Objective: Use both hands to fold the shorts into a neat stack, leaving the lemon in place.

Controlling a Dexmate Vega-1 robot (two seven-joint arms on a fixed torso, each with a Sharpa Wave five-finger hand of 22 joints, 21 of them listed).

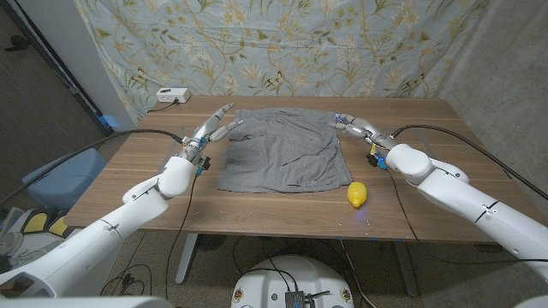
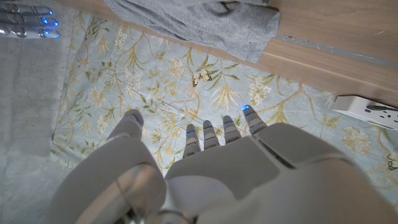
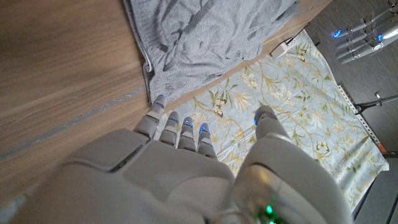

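We are hovering both hands at the far corners of the grey shorts, which are lying spread out on the table. The left hand is holding nothing, fingers apart, just beside the far left corner; the right hand, fingers also apart and holding nothing, is nearing the far right corner. The lemon is sitting just off the shorts' near right corner. We judge pinching both corners together and drawing them evenly toward the near hem, short of the lemon, works best. No readable writing anywhere.
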